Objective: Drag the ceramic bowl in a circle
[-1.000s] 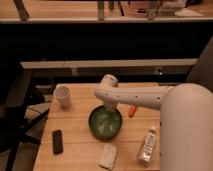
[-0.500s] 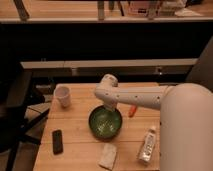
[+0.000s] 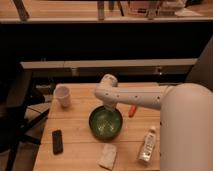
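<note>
nothing has visibly moved since the earlier frames — the bowl, the arm and the small things around them sit where they were a second and half a second ago.

the ceramic bowl (image 3: 105, 126) stands upright near the middle of the wooden worktop (image 3: 75, 127). its glossy green inside turns pale and speckled toward the bottom, and its rim is darker.

the white arm (image 3: 142, 98) reaches in from the right, bends at a rounded joint above the bowl's far side and turns downward. the end effector (image 3: 110, 108) is at the bowl's far rim, at or just inside it. this view does not show whether it is open or closed, or whether it has hold of the rim.

a white cup (image 3: 62, 96) stands upright toward the back left of the worktop, well apart from the bowl. a flat black device (image 3: 57, 141), like a phone or remote, lies near the front left. a white folded cloth (image 3: 107, 156) lies in front of the bowl, near it but not touching.

to the front right a clear plastic bottle (image 3: 147, 146) lies on its side. it carries a pale label, but the writing on it is too small to read. a small orange-red object (image 3: 132, 110) lies just right of the bowl, beside the arm — what it is cannot be told.

a dark chair (image 3: 15, 107) stands off the worktop's left end, and the robot's broad white body (image 3: 187, 132) fills the lower right.
</note>
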Robot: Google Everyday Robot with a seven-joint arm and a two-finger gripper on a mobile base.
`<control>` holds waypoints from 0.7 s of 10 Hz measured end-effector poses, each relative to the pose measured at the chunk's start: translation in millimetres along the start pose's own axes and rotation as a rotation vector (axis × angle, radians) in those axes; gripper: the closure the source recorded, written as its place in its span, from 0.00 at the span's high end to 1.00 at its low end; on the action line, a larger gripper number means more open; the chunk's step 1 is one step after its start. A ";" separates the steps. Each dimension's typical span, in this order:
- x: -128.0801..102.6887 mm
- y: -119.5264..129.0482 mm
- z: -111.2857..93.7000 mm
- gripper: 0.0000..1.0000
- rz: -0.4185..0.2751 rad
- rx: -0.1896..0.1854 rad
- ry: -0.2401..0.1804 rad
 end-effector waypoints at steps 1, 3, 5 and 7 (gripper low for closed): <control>1.3 -0.2 -0.7 0.01 -0.010 -0.001 0.001; 1.4 -0.2 -1.1 0.01 -0.018 -0.003 0.001; 2.5 -1.0 -2.0 0.01 -0.028 -0.003 0.002; 3.6 -1.8 -2.6 0.01 -0.041 -0.005 0.006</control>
